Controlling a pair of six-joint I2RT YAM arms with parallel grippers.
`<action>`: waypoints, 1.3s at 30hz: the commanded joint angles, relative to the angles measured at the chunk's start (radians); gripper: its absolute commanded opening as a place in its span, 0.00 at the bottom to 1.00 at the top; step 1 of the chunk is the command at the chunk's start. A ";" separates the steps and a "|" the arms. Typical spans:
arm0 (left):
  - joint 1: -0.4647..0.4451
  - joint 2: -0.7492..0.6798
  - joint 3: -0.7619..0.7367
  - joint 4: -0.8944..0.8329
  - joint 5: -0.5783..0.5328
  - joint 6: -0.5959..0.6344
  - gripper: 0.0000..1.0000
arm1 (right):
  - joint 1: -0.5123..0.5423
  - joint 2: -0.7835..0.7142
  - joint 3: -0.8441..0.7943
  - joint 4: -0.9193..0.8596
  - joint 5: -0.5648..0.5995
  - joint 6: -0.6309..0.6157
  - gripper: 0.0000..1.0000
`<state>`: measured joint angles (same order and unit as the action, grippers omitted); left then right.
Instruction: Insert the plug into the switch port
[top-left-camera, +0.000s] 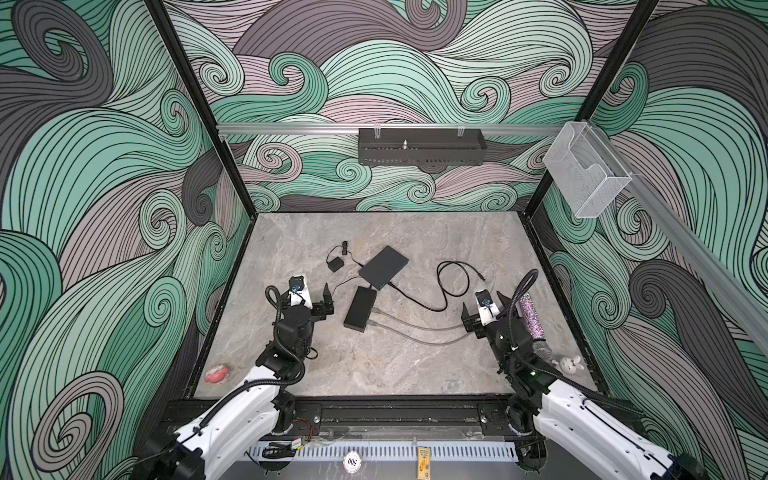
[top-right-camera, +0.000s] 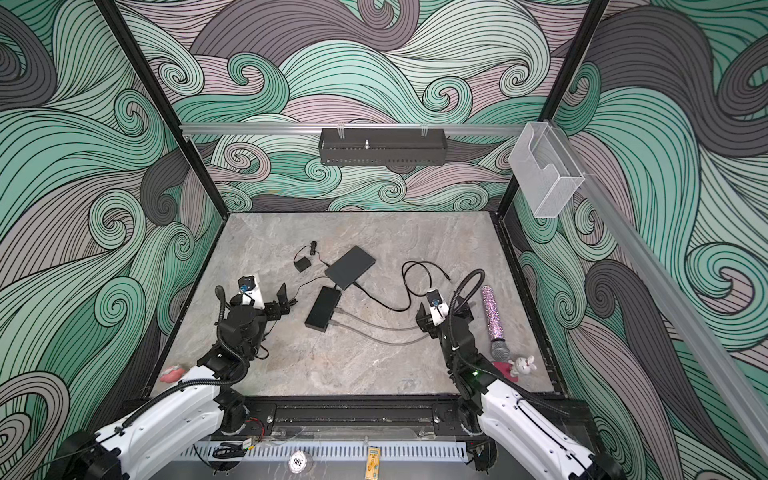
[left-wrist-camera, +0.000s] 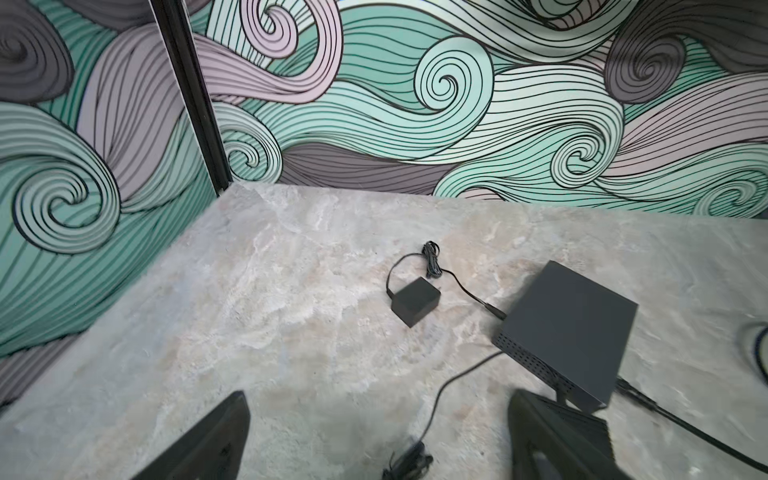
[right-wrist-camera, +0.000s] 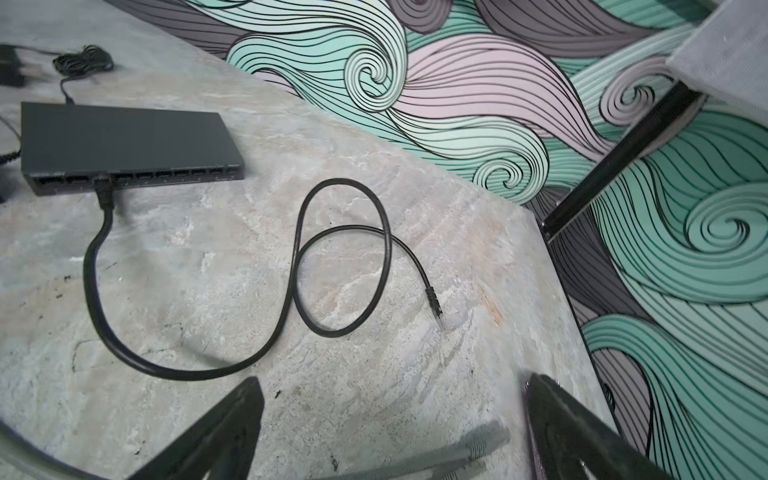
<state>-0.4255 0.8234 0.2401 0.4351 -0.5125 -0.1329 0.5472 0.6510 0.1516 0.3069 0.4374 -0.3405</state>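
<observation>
While the narrow black switch box (top-left-camera: 360, 308) lies mid-table between the arms in both top views, its switch port is too small to see. Left wrist: left gripper (left-wrist-camera: 374, 436) spread wide, empty. Right wrist: right gripper (right-wrist-camera: 395, 432) wide, empty; loose plug (right-wrist-camera: 434, 305) lies ahead, untouched.
</observation>
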 joint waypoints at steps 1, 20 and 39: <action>0.017 0.033 0.022 0.108 -0.043 0.117 0.99 | -0.021 0.032 -0.009 0.273 -0.069 -0.157 0.99; 0.130 0.306 -0.045 0.386 -0.147 0.156 0.99 | -0.223 0.385 -0.045 0.619 -0.108 0.008 0.99; 0.301 0.406 0.021 0.342 -0.031 0.055 0.99 | -0.280 0.907 -0.018 1.096 -0.123 0.102 0.99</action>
<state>-0.1444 1.2167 0.2329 0.7570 -0.5694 -0.0631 0.2810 1.5551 0.1177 1.3087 0.2939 -0.2825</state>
